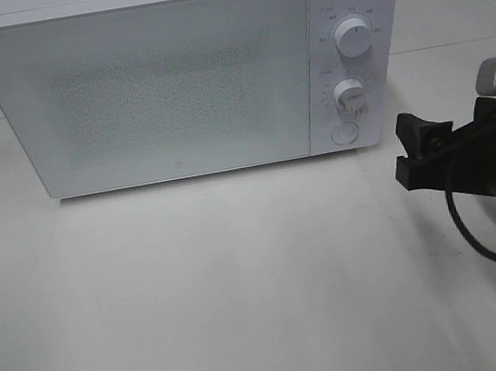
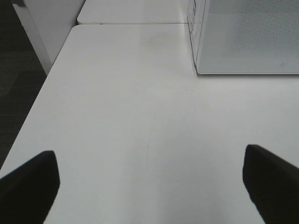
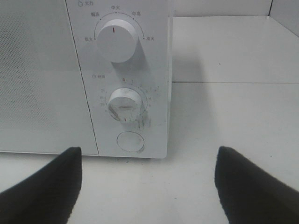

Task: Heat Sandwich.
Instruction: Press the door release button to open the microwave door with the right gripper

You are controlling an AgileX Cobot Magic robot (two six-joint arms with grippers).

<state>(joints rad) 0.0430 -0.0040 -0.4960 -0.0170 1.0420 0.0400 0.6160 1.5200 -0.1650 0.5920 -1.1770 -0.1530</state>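
The white microwave point(image 1: 168, 85) stands at the back of the table with its door closed. The sandwich is out of view. My right gripper point(image 1: 419, 152) hovers just right of the microwave's control panel, open and holding nothing. In the right wrist view my right gripper point(image 3: 148, 161) faces the panel, with the round door button point(image 3: 131, 141) straight ahead between its spread fingers. In the left wrist view my left gripper point(image 2: 149, 154) is open wide over bare table, well to the left of the microwave point(image 2: 247, 37). The left arm does not show in the exterior high view.
The panel carries an upper knob point(image 1: 354, 36), a lower timer knob point(image 1: 349, 96) and the button point(image 1: 345, 132). The white table point(image 1: 245, 289) stretches in front of the microwave. Its left edge point(image 2: 32, 116) drops to a dark floor. A black cable point(image 1: 481, 244) loops under the right arm.
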